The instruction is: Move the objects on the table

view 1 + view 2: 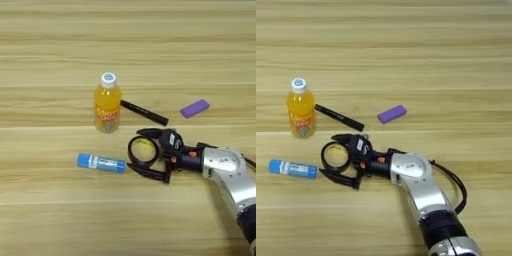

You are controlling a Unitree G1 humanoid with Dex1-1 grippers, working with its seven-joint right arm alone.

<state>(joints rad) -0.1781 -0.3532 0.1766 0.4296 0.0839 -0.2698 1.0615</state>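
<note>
The black tape ring (144, 150) lies flat on the worktop (128, 45), near the middle and a little toward the near side, and it sits between the two black fingers of the pincer (150, 153), which is spread wide around it: one finger (150, 133) curves past the ring's far edge, the other (147, 173) runs along its near edge. Whether either finger already touches the ring cannot be told, but the spread looks wider than the ring, so nothing is pinched now. The step in hand, as I judge it, is to let go of the ring. To do that well the fingers should come together evenly, so the ring is squeezed across its width and not nudged left out of the gap; the tips should stay low against the wood, since the ring is shallow and could slip under a raised finger. Just left of the near finger lies the blue-and-white tube (101, 163), close enough that a sweep leftward might roll it. Farther off, the thin black pen (144, 112) lies slantwise, its left end just beside the upright orange juice bottle (107, 103); the purple block (194, 108) rests to the far right, well apart. The silver forearm (416, 182) enters from the near right.
</note>
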